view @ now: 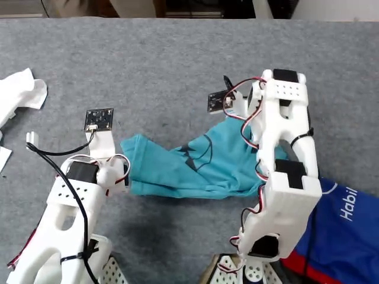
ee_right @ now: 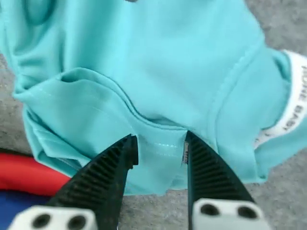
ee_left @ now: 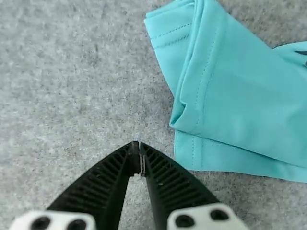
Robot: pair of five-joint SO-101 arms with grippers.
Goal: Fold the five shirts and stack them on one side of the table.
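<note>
The left arm [view: 65, 219] and the right arm [view: 284, 177] are white plastic shells with black motor blocks between them. Thin red, white and black wires run behind each pincer. A thicker black cable [view: 59, 173] lies along the left arm. The left pincer [ee_left: 138, 154] and the right pincer [ee_right: 159, 148] have black ribbed fingers [ee_left: 108, 175] on white bases with dark screw holes. A small black camera board [view: 99, 119] sits just beside each pincer.

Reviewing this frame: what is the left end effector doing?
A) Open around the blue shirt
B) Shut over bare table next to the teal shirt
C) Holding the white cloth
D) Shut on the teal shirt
B: in the left wrist view the left end effector has its tips pressed together over the grey table, and the teal shirt lies beside it, not between the tips.
</note>
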